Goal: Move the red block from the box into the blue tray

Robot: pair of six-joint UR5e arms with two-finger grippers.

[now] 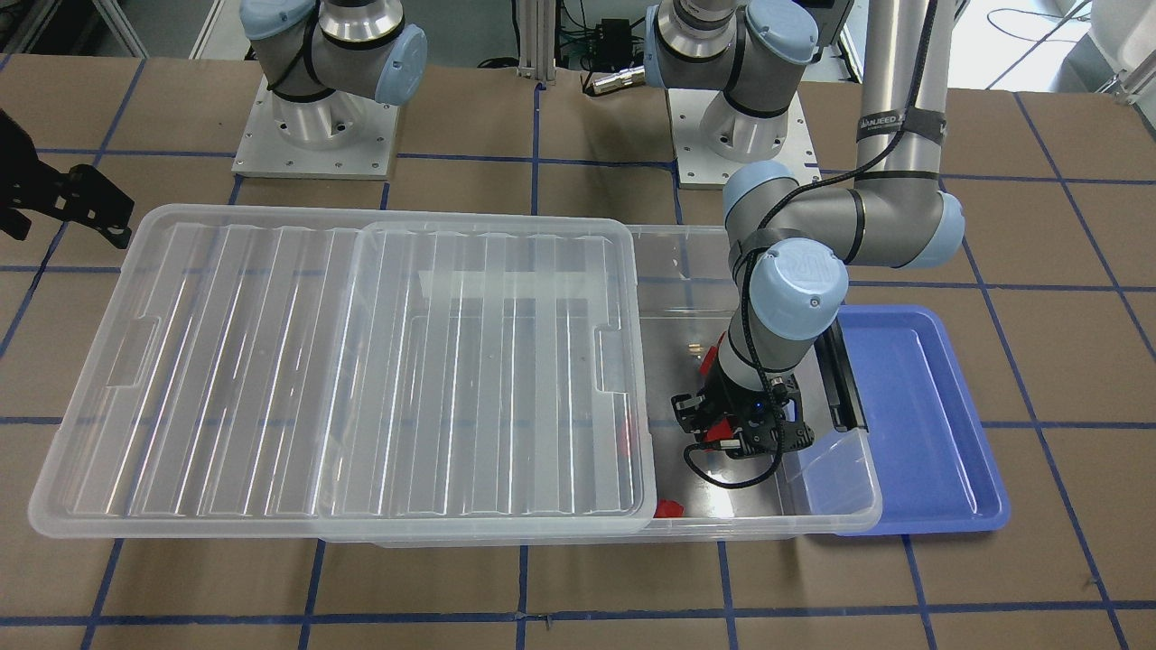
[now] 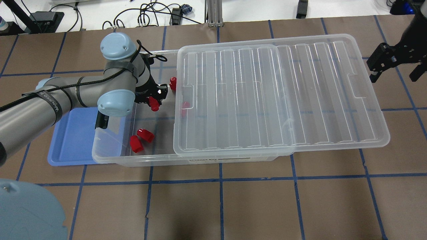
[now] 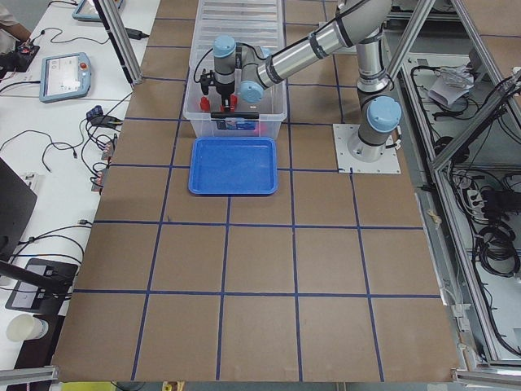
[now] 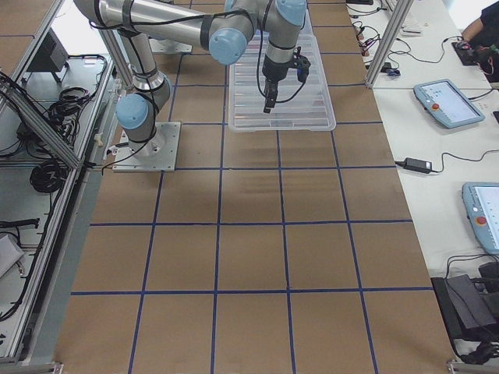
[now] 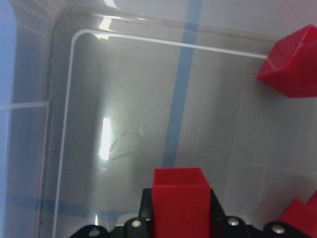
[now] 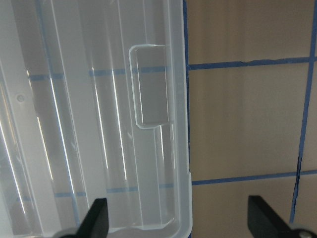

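My left gripper point(image 2: 154, 102) reaches down into the open end of the clear box point(image 2: 110, 156) and is shut on a red block point(image 2: 154, 106). The left wrist view shows that red block point(image 5: 179, 196) between the fingers, above the box floor. Two more red blocks point(image 2: 141, 139) lie near the box's front wall. Another red block point(image 2: 173, 83) stands by the lid's edge, and one point(image 2: 184, 106) shows through the lid. The blue tray point(image 2: 71, 140) lies beside the box's short end, empty. My right gripper point(image 2: 395, 65) hovers open past the far end of the lid.
The ribbed clear lid point(image 2: 280, 96) is slid sideways, covering most of the box and overhanging its right end. The black latch bar point(image 1: 844, 379) sits on the box end next to the tray. Brown table with blue tape lines point(image 2: 220, 200) surrounds everything.
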